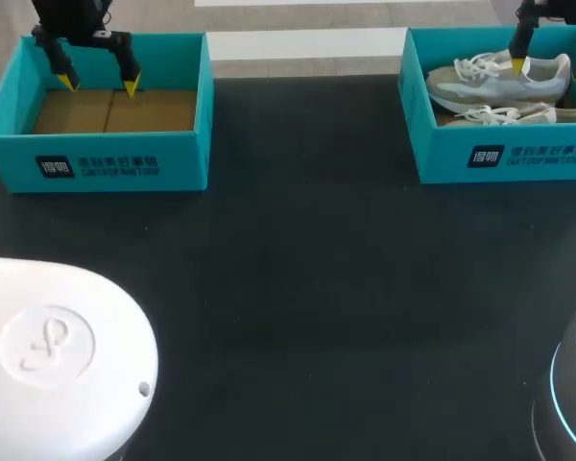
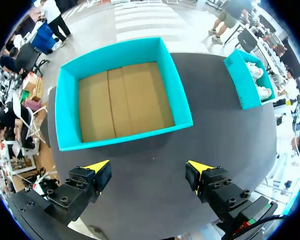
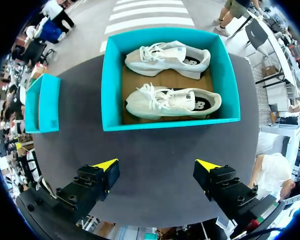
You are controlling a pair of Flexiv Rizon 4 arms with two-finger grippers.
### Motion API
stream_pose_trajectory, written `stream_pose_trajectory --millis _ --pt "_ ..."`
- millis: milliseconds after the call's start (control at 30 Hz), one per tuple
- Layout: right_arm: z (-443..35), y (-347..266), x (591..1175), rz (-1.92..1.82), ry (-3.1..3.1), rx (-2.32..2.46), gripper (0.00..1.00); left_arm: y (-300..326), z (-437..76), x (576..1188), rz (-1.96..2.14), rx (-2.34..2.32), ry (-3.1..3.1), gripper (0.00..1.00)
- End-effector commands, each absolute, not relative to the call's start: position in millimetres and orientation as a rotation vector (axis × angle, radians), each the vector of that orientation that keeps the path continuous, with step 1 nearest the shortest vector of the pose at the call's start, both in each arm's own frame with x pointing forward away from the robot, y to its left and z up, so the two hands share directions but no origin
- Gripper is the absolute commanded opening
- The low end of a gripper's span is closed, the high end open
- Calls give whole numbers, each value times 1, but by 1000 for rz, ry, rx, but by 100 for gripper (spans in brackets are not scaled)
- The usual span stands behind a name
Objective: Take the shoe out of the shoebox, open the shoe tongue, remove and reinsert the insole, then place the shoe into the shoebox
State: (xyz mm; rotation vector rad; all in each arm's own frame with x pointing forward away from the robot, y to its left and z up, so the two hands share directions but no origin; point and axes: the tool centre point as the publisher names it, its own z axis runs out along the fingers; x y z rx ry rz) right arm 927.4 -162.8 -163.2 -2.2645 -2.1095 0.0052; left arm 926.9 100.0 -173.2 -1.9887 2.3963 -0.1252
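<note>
Black tabletop [image 1: 298, 279] fills most of the head view, with two teal cardboard boxes near its far edge, well apart from each other. At the upper left of the frame sits the empty box [image 1: 96, 165], open-topped, showing only its brown cardboard floor. At the upper right sits the shoebox [image 1: 499, 161], also open-topped, holding a pair of pale sneakers with white laces, both standing on their soles. The rear shoe [image 1: 494, 82] lies along the back wall. The front shoe [image 1: 518, 114] lies just beside it, along the front wall.

The left gripper [image 1: 98, 84] hangs over the empty box at the upper left, its two yellow-tipped fingers spread wide with nothing between them. In its wrist view the empty box lies ahead of the fingers. The right gripper [image 1: 552, 67] hangs above the shoebox at the upper right, fingers likewise spread wide and holding nothing. In its wrist view both shoes lie ahead of the fingers, clear of the tips.
</note>
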Motion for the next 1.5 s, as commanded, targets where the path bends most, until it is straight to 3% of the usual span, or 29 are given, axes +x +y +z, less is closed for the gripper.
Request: stream_pose_trajectory --millis 33,967,1500 --pt "-165 -164 912 -25 -2108 -2301 100 106 -182 934 16 -2066 2444 100" --pt "-164 -161 901 -69 -2101 -2342 100 118 -185 921 -156 -2128 2344 100" --pt "-149 -162 861 16 -2152 -2269 100 119 -195 913 -98 -2139 2289 100"
